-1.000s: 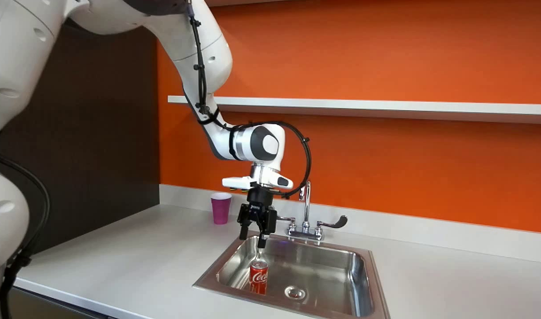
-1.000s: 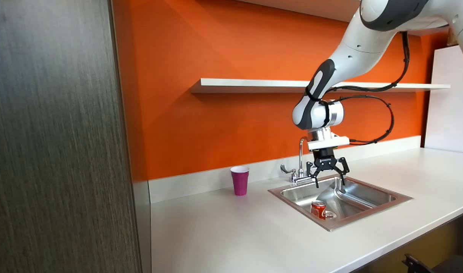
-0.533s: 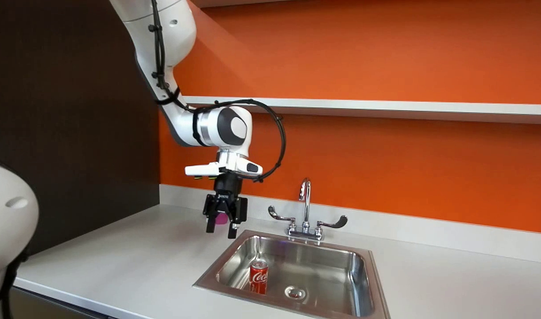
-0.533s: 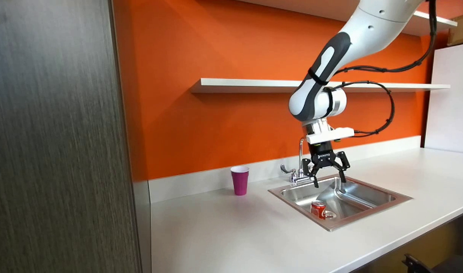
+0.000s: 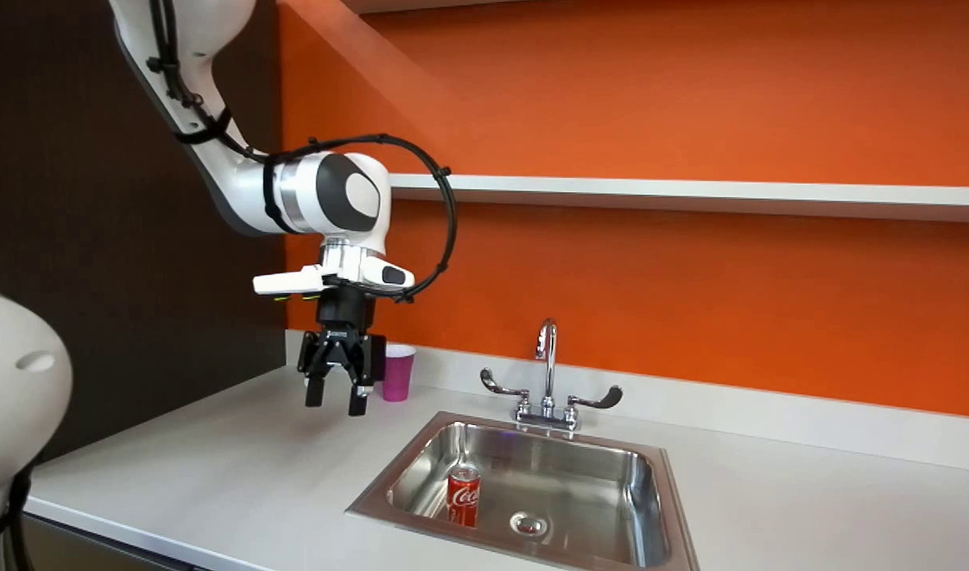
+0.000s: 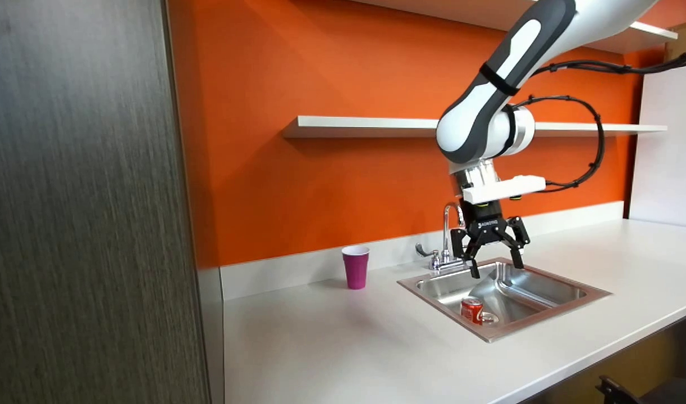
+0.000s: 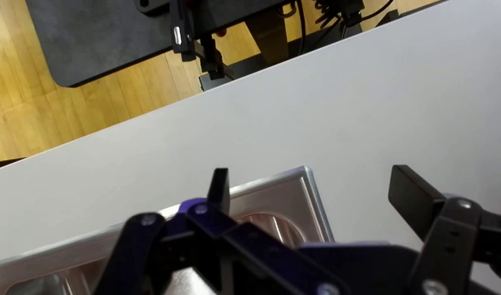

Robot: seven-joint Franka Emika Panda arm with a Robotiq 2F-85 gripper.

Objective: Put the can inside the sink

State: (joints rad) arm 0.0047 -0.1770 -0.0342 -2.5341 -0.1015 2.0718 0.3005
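Observation:
The red can [image 5: 463, 496] stands upright inside the steel sink [image 5: 580, 484], near one side wall and beside the round drain. In an exterior view, the can [image 6: 471, 310] shows partly behind the near rim of the sink [image 6: 593, 293]. My gripper [image 5: 336, 398] is open and empty, raised above the counter to the side of the sink and apart from the can. It also shows in an exterior view [image 6: 496, 266]. In the wrist view, the open fingers [image 7: 312, 184] have only the counter and a corner of the sink rim [image 7: 283, 200] below them. The can is out of view there.
A magenta cup [image 5: 397, 377] stands on the counter near the backsplash, partly behind my gripper. The chrome faucet [image 5: 548, 373] rises at the back of the sink. A white shelf [image 5: 691, 190] runs along the orange wall. A dark panel [image 5: 135, 238] bounds the counter at one end.
My gripper has moved sideways and slightly up, from above the sink near the can to above the counter. It stays open. The can has not moved.

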